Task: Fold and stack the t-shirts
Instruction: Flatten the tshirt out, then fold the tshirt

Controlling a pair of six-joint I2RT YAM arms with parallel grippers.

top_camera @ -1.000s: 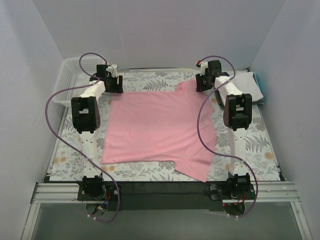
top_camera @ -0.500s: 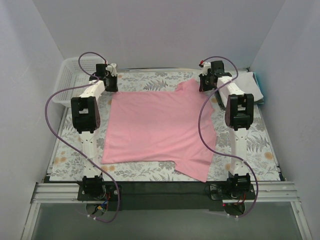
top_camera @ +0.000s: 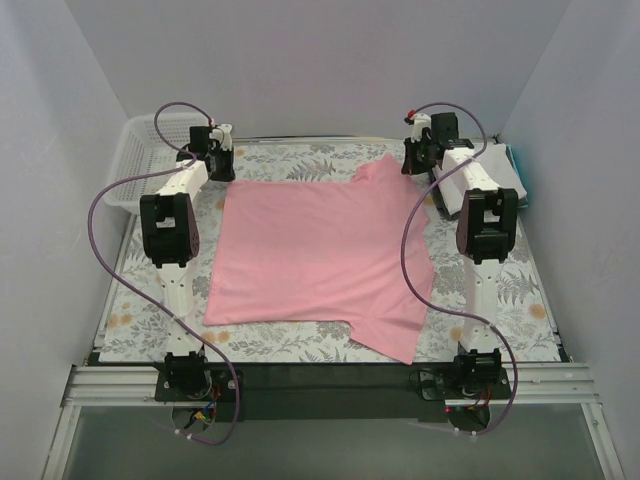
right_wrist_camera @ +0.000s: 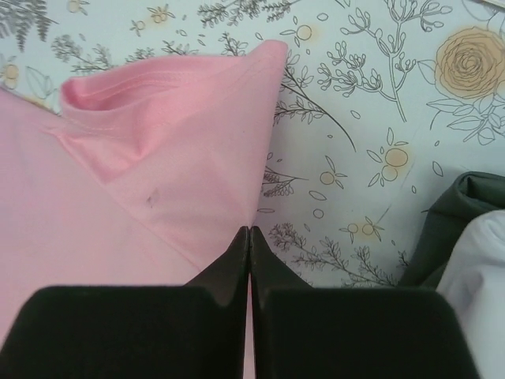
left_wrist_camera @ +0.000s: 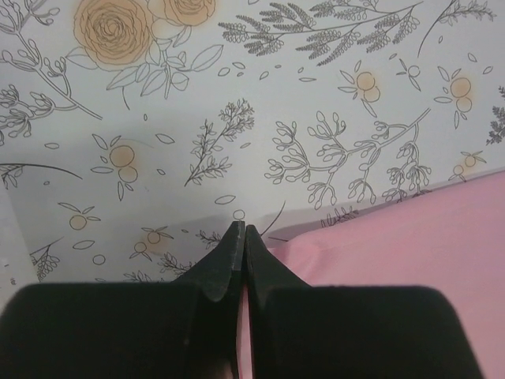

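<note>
Top external view: plain pink soft-cloth t-shirt [top_camera: 315,255] lies spread flat on floral-covered desk [top_camera: 300,160]. Left tool [left_wrist_camera: 241,233] and right tool [right_wrist_camera: 249,233] are closed at its far edge. We judge it light and limp; pinch corners.

No word, label, brand, number or sign can be read in any of the views. The tablecloth [left_wrist_camera: 316,79] carries only printed flowers and sprigs, and the pink t-shirt [top_camera: 310,250] shows plain cloth.
</note>
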